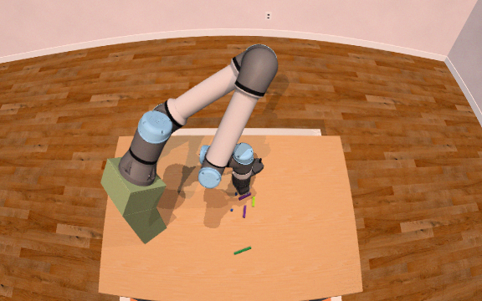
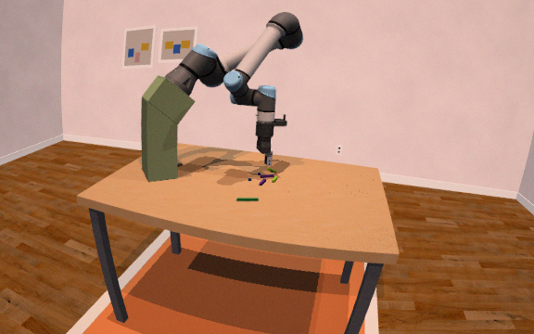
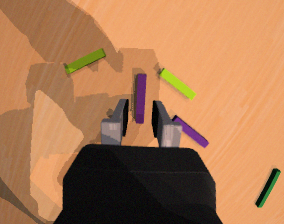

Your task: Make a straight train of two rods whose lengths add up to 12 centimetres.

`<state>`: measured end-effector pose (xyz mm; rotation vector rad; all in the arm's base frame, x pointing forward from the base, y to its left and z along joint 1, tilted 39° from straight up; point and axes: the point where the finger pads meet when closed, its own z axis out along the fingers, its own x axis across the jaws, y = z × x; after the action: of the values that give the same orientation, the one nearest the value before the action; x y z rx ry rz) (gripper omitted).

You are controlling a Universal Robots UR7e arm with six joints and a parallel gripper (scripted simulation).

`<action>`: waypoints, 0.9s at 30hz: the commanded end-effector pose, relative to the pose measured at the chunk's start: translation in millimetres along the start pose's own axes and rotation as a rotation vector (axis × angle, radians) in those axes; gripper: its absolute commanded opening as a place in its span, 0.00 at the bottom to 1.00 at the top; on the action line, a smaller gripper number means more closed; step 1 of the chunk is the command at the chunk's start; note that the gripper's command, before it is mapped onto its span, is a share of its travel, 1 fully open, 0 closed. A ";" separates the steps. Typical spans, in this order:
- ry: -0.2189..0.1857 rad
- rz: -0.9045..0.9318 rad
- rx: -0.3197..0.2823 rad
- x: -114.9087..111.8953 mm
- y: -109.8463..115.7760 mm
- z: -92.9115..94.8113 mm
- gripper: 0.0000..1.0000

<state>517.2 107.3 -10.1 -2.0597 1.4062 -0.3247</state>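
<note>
Since purple stands for 6 and two of them give 12, I judge that the train is meant to be made from the two purple rods, and that the step in hand is the grasp of the first one. The hand hangs a little above the worktop, its fingers about half spread and pinching nothing. The first purple rod lies flat under it, in the gap between the fingers and along them, with its far end reaching out ahead of the tips. The next move calls for a straight descent so that the fingers pass on both sides of the rod without pushing it, then a closing on its long sides. The second purple rod lies flat near the right finger, turned at a clear angle to the first, so the two are not in line and not end to end. One lime rod lies near the first purple rod's far end and may be disturbed. Another lime rod and a green rod lie further off.
</note>
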 end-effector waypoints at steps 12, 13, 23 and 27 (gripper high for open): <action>0.001 -0.002 0.002 0.7 -1.3 22.4 0.54; 0.001 -0.002 0.002 0.7 -1.4 23.9 0.54; 0.001 -0.002 0.002 1.0 -1.5 33.9 0.54; 0.001 -0.002 0.002 1.1 -1.5 37.1 0.54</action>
<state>534.9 118.2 -36.2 -2.0598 1.4065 -0.3241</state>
